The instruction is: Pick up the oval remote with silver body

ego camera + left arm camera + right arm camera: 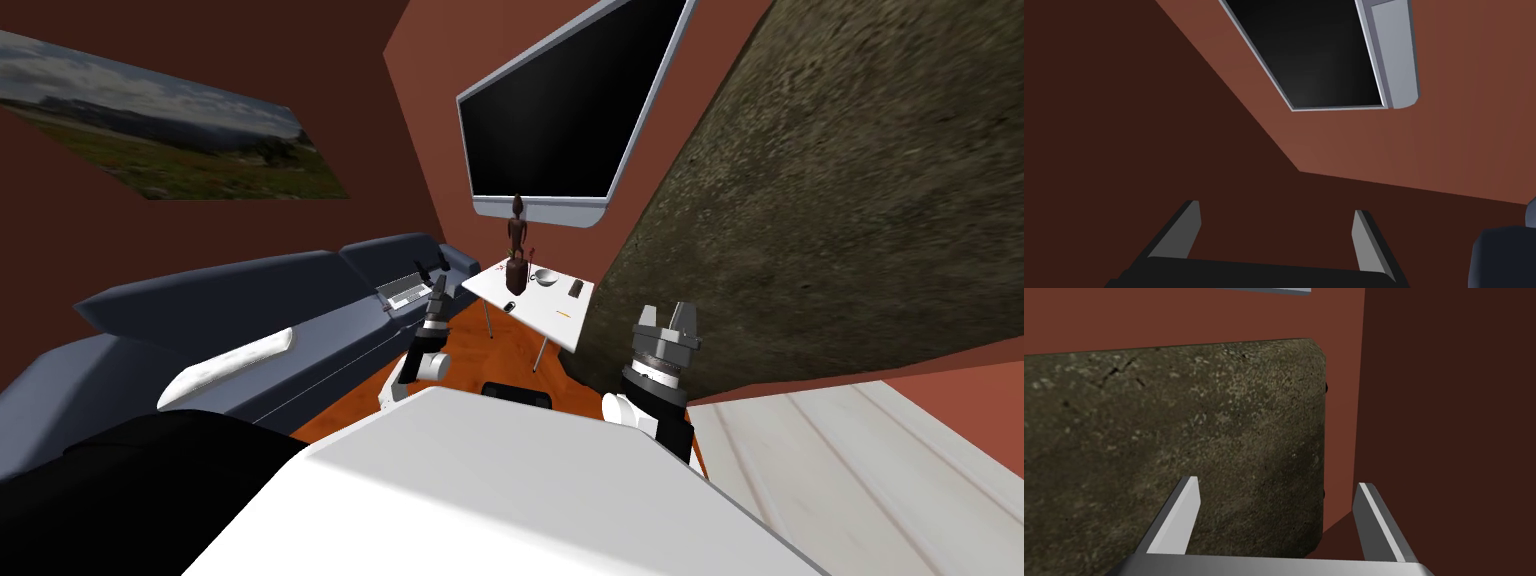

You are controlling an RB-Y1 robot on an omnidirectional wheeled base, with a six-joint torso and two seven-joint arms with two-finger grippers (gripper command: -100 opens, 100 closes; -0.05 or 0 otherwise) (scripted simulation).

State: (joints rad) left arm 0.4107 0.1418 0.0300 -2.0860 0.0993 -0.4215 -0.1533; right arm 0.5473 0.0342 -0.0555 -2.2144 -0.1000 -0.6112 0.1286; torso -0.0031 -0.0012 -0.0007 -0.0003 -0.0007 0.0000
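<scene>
Head view: white table near TV, red-brown walls; L fingers, R fingers apart.

To my left runs a dark blue sofa with a white cushion and a laptop lying on it. Ahead of me stands a white table bearing a brown figurine and a bowl, beneath a wall-mounted screen. A rough mottled slab rises on my right.

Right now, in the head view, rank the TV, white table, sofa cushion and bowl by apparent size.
1. TV
2. white table
3. sofa cushion, about as long as the table but much thinner
4. bowl
</scene>
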